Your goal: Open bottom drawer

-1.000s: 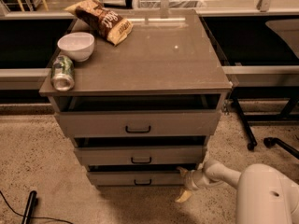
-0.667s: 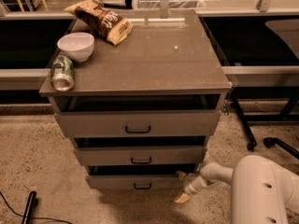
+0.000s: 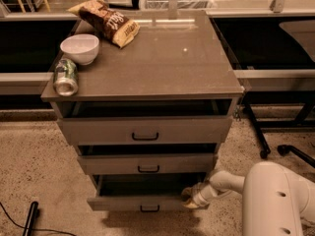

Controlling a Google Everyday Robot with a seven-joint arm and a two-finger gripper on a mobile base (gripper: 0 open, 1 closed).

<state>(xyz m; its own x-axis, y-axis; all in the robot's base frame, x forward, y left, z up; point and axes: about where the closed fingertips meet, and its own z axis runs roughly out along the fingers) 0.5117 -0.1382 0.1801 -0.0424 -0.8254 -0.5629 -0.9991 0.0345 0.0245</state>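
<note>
The grey-brown cabinet [image 3: 147, 63] has three drawers. The bottom drawer [image 3: 142, 202] is the lowest, with a short flat front and a small black bar handle [image 3: 149, 209]. It stands pulled out, with a dark gap showing above its front. My gripper [image 3: 193, 196] is at the drawer's right end, at the top corner of its front, reaching in from my white arm [image 3: 226, 182] at the lower right. The middle drawer [image 3: 146, 163] and top drawer [image 3: 145, 130] each stand slightly out too.
On the cabinet top lie a chip bag [image 3: 105, 19], a white bowl [image 3: 79, 48] and a can [image 3: 65, 76] on its side at the left edge. A chair base with castors [image 3: 275, 149] stands to the right. A black cable [image 3: 29, 218] lies on the floor at lower left.
The bottom drawer has slid further out toward me, and my gripper has stayed at its right end, moving with it. The arm's white body has shifted slightly left.
</note>
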